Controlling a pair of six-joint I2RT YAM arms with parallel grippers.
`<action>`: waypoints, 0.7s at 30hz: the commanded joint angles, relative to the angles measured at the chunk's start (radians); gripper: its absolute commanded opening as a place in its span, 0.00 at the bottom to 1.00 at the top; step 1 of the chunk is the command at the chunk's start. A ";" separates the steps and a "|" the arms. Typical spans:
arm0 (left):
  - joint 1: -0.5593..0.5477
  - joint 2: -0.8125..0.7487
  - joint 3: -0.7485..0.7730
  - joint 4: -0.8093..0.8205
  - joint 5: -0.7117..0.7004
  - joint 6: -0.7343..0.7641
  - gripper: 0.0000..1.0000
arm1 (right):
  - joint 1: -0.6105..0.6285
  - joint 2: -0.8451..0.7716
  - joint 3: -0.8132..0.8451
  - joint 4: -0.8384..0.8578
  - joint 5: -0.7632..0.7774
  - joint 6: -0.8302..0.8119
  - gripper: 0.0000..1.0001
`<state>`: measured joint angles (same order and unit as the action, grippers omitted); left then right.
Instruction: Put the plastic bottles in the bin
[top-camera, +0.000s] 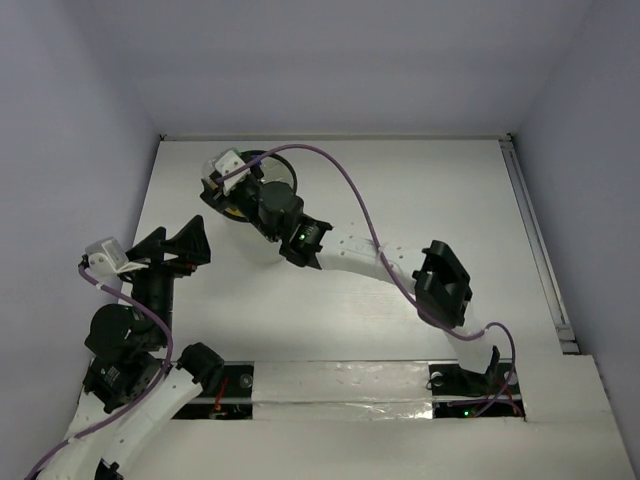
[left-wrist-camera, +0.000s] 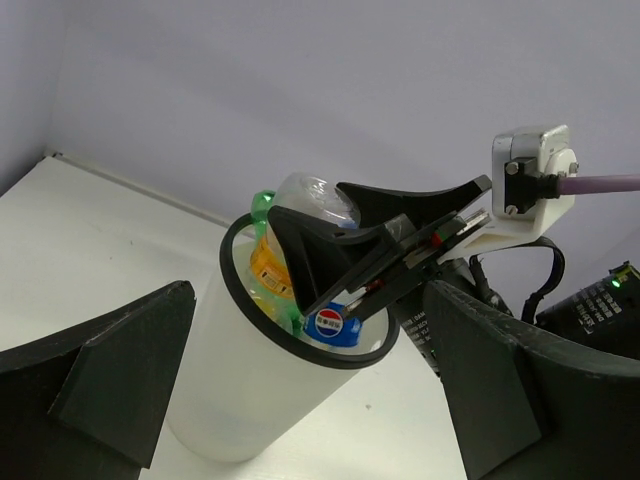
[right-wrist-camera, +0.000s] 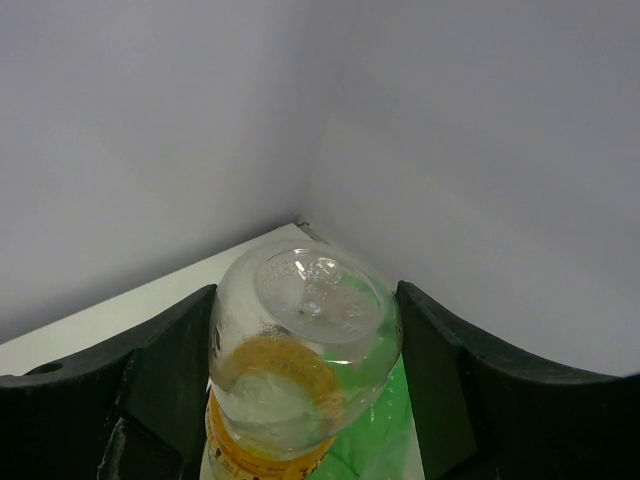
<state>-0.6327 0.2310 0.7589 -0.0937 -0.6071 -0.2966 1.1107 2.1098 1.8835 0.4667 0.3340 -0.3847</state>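
Note:
The bin, a translucent white bucket with a black rim, stands toward the back of the table, somewhat left of centre. Inside it I see a green bottle and a blue-capped bottle. My right gripper hangs over the bin's mouth, shut on a clear, orange-labelled bottle with its base pointing up and its lower part inside the rim. The green bottle shows beneath it. My left gripper is open and holds nothing, a short way in front of the bin, its fingers framing the bin.
The bin stands close to the back-left corner, where the enclosure's grey walls meet. The right arm stretches diagonally across the middle of the table. A metal rail runs along the right edge.

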 joint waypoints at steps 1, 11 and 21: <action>0.005 -0.024 -0.009 0.052 -0.010 0.011 0.98 | 0.021 0.009 -0.033 0.035 0.002 0.035 0.50; 0.005 -0.016 -0.006 0.049 -0.013 0.011 0.98 | 0.032 -0.028 -0.084 0.027 0.079 0.142 0.69; 0.005 -0.005 -0.003 0.046 -0.008 0.010 0.98 | 0.023 -0.030 -0.017 -0.045 0.258 0.185 0.63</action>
<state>-0.6327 0.2199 0.7589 -0.0937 -0.6113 -0.2966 1.1275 2.0876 1.8233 0.5041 0.5022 -0.2371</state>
